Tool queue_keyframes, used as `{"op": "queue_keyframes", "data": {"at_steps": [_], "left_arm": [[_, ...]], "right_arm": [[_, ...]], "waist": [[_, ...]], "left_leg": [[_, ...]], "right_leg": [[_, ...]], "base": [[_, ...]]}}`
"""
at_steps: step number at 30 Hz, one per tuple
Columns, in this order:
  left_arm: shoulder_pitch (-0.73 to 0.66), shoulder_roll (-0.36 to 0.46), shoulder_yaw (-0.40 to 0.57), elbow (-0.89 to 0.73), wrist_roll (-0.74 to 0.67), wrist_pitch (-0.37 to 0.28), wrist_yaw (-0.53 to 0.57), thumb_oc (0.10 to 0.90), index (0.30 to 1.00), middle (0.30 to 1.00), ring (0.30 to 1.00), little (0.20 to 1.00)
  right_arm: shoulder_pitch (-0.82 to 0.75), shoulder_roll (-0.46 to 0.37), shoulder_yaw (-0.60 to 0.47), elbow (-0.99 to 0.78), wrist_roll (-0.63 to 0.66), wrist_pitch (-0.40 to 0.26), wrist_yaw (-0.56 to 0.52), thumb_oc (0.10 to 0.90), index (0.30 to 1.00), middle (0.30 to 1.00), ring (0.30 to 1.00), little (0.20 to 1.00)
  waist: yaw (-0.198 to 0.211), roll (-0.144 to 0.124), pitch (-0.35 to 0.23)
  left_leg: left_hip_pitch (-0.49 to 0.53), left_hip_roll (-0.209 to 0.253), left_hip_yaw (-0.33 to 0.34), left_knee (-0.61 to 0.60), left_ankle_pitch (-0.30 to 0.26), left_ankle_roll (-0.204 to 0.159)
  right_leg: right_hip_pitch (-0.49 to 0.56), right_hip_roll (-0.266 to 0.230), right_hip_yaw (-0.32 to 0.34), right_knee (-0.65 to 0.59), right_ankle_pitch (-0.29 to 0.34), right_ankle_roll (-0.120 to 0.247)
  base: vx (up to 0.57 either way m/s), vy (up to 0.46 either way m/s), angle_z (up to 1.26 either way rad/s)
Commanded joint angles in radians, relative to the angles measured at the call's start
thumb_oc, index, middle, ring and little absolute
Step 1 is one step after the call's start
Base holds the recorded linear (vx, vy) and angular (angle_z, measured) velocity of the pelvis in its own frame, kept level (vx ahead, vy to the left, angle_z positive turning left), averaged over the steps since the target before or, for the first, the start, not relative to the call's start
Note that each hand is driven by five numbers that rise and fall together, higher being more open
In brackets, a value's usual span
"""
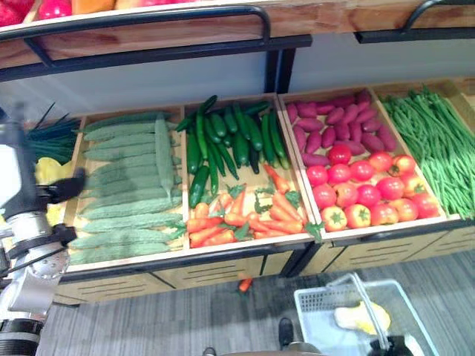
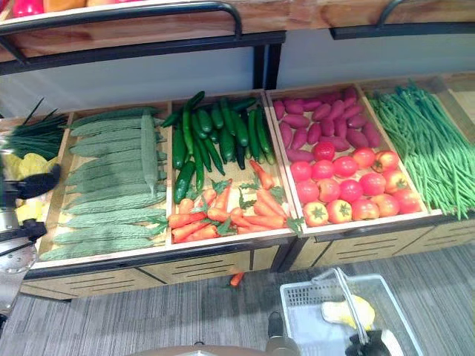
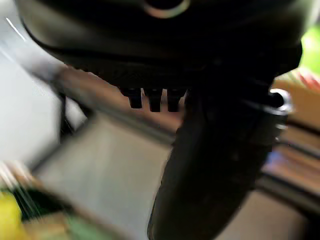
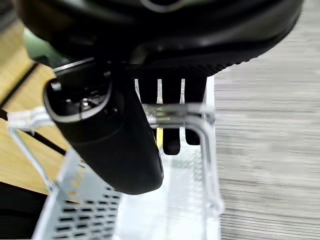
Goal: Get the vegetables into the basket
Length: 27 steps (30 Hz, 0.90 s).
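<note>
Fingers of the right hand (image 4: pixel 165 100) are curled round the handle (image 4: pixel 175 112) of the basket (image 2: pixel 300 315), with the thumb lying across the front of it, so the basket is held by that hand. It hangs low in front of the stall, just below the tomatoes (image 1: pixel 364 189), and a yellow item (image 1: pixel 361 317) already lies in it. The left hand (image 1: pixel 67 185) is raised at the stall's far left end, well apart from the basket, beside the pale green gourds (image 1: pixel 126 185). Its fingers are spread wide, though they are blurred in the wrist view and mostly hidden in the head views.

The step in hand is judged to be a reach for the next vegetable. It is best done by keeping the basket level and close under the stall's front edge, so that whatever is lifted need only be carried a short way. A gourd near the crate's front should be taken across its middle, clear of its neighbours.

From the basket, the carrots (image 1: pixel 245 215) and cucumbers (image 1: pixel 223 141) lie up and to the left, the beans (image 1: pixel 438 148) up and to the right. One carrot (image 1: pixel 245 284) lies on the floor just left of the basket, well apart from both hands.
</note>
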State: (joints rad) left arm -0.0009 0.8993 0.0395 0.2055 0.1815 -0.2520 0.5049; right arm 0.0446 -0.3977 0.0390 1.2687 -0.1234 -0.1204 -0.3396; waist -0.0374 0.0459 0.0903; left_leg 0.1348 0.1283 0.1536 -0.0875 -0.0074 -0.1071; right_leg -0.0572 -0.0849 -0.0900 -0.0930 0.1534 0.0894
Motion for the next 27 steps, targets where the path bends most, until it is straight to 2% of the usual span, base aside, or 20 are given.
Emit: {"op": "queue_keyframes", "data": {"at_steps": [1, 2, 4, 6, 9, 10, 14, 17, 20, 27], "left_arm": [[-0.157, 0.115, -0.029, 0.029, -0.113, -0.099, -0.176, 0.9, 1.0, 1.0, 1.0, 1.0], [-0.165, 0.116, -0.036, 0.033, -0.116, -0.1, -0.178, 0.9, 1.0, 1.0, 1.0, 1.0], [-0.218, 0.133, -0.114, 0.037, -0.122, -0.093, -0.234, 0.9, 1.0, 1.0, 1.0, 1.0], [-0.311, 0.181, -0.236, 0.053, -0.134, -0.096, -0.323, 0.9, 1.0, 1.0, 1.0, 1.0], [-0.36, 0.181, -0.291, 0.071, -0.136, -0.096, -0.343, 0.9, 1.0, 1.0, 1.0, 1.0], [-0.395, 0.185, -0.335, 0.081, -0.141, -0.093, -0.37, 0.9, 1.0, 1.0, 1.0, 1.0], [-0.526, 0.232, -0.488, 0.107, -0.014, -0.067, -0.437, 0.9, 1.0, 1.0, 1.0, 1.0], [-0.626, 0.213, -0.609, 0.161, 0.012, -0.073, -0.472, 0.9, 1.0, 1.0, 1.0, 1.0], [-0.66, 0.202, -0.662, 0.186, 0.038, -0.076, -0.489, 0.9, 1.0, 1.0, 1.0, 1.0], [-0.671, 0.128, -0.666, 0.249, 0.069, -0.049, -0.47, 0.9, 1.0, 1.0, 1.0, 1.0]], "right_arm": [[-0.023, -0.066, 0.034, -0.005, -0.012, -0.026, 0.0, 0.4, 0.3, 0.3, 0.3, 0.3], [-0.021, -0.065, 0.031, -0.005, -0.012, -0.026, 0.0, 0.4, 0.3, 0.3, 0.3, 0.3], [-0.024, -0.067, 0.038, -0.015, -0.013, -0.028, 0.012, 0.4, 0.3, 0.3, 0.3, 0.3], [-0.034, -0.074, 0.05, -0.009, -0.017, -0.026, 0.024, 0.4, 0.3, 0.3, 0.3, 0.3], [-0.035, -0.075, 0.06, -0.019, -0.022, -0.028, 0.029, 0.4, 0.3, 0.3, 0.3, 0.3], [-0.034, -0.078, 0.061, -0.023, -0.025, -0.029, 0.031, 0.4, 0.3, 0.3, 0.3, 0.3], [-0.039, -0.088, 0.054, -0.016, -0.023, -0.024, 0.035, 0.4, 0.3, 0.3, 0.3, 0.3], [-0.046, -0.097, 0.056, -0.005, -0.024, -0.022, 0.034, 0.4, 0.3, 0.3, 0.3, 0.3], [-0.052, -0.1, 0.061, -0.003, -0.022, -0.019, 0.039, 0.4, 0.3, 0.3, 0.3, 0.3], [-0.061, -0.102, 0.06, 0.0, -0.014, -0.015, 0.042, 0.4, 0.3, 0.3, 0.3, 0.3]], "waist": [[-0.032, -0.051, -0.043], [-0.028, -0.052, -0.042], [-0.037, -0.05, -0.044], [-0.057, -0.044, -0.047], [-0.065, -0.044, -0.047], [-0.069, -0.044, -0.047], [-0.082, -0.038, -0.041], [-0.088, -0.033, -0.032], [-0.098, -0.028, -0.022], [-0.105, -0.023, -0.012]], "left_leg": [[-0.054, 0.026, -0.012, 0.0, 0.044, -0.037], [-0.054, 0.026, -0.011, 0.0, 0.043, -0.037], [-0.049, 0.026, -0.004, 0.0, 0.041, -0.037], [-0.043, 0.025, 0.007, 0.0, 0.037, -0.036], [-0.039, 0.025, 0.016, 0.0, 0.036, -0.036], [-0.038, 0.024, 0.02, 0.0, 0.035, -0.036], [-0.037, 0.025, 0.032, 0.0, 0.033, -0.035], [-0.039, 0.024, 0.036, 0.0, 0.033, -0.034], [-0.038, 0.025, 0.047, 0.0, 0.032, -0.033], [-0.038, 0.027, 0.061, 0.0, 0.031, -0.032]], "right_leg": [[0.041, -0.102, 0.012, 0.006, -0.015, 0.107], [0.042, -0.102, 0.013, 0.006, -0.015, 0.107], [0.039, -0.101, 0.021, 0.006, -0.012, 0.108], [0.035, -0.099, 0.031, 0.006, -0.009, 0.11], [0.031, -0.098, 0.04, 0.006, -0.006, 0.111], [0.027, -0.098, 0.045, 0.006, -0.003, 0.112], [0.018, -0.097, 0.056, 0.006, 0.001, 0.116], [0.009, -0.096, 0.063, 0.006, 0.005, 0.119], [-0.004, -0.093, 0.078, 0.006, 0.009, 0.119], [-0.015, -0.086, 0.093, 0.006, 0.009, 0.117]], "base": [[0.01, 0.011, -0.11], [0.01, 0.007, -0.11], [0.01, 0.008, -0.19], [0.02, 0.014, -0.17], [0.01, 0.004, -0.1], [0.0, 0.003, -0.12], [0.0, 0.0, -0.1], [-0.01, 0.0, -0.11], [0.0, 0.003, -0.14], [0.01, 0.002, -0.09]]}}
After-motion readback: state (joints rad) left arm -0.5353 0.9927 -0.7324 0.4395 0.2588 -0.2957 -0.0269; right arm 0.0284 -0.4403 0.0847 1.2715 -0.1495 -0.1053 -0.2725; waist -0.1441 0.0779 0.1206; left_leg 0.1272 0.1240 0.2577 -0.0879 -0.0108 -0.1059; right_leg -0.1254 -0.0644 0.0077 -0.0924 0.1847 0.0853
